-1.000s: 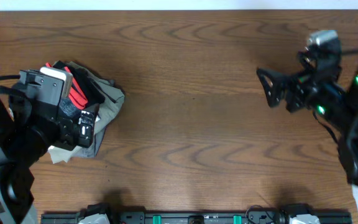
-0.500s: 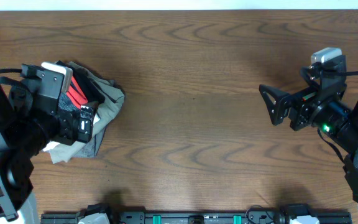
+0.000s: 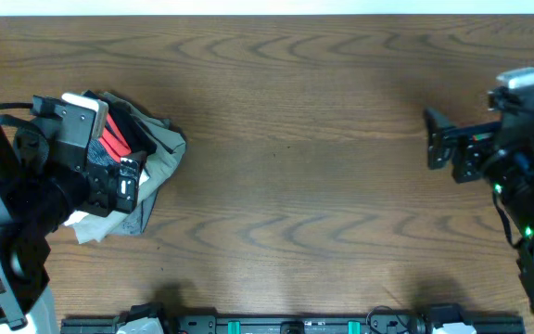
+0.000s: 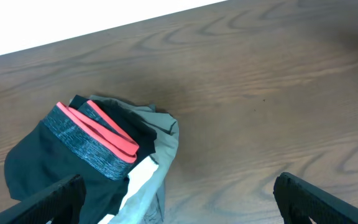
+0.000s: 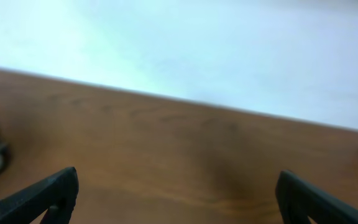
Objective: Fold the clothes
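Observation:
The dark leggings (image 4: 55, 158) lie bunched at the table's left, with the coral-red waistband (image 4: 107, 129) and its heathered grey band on top. They rest on a small heap with a khaki-grey garment (image 4: 165, 146) and a white piece. In the overhead view the red waistband (image 3: 113, 144) shows beside my left arm. My left gripper (image 4: 179, 208) is open and empty, just in front of the bundle and above it; in the overhead view (image 3: 124, 186) it covers the heap's left part. My right gripper (image 3: 438, 148) is open and empty at the far right, well away from the clothes; it also shows in the right wrist view (image 5: 179, 202).
The heap's khaki edge (image 3: 167, 153) spreads right of my left arm. The wooden table (image 3: 295, 186) runs between both arms. A white wall lies beyond the table's far edge (image 5: 229, 112). A black rail (image 3: 286, 325) lines the front edge.
My right arm has drawn back to the right, away from the table's middle. My left arm shifted slightly a second ago and has held still since. The clothes have not moved.

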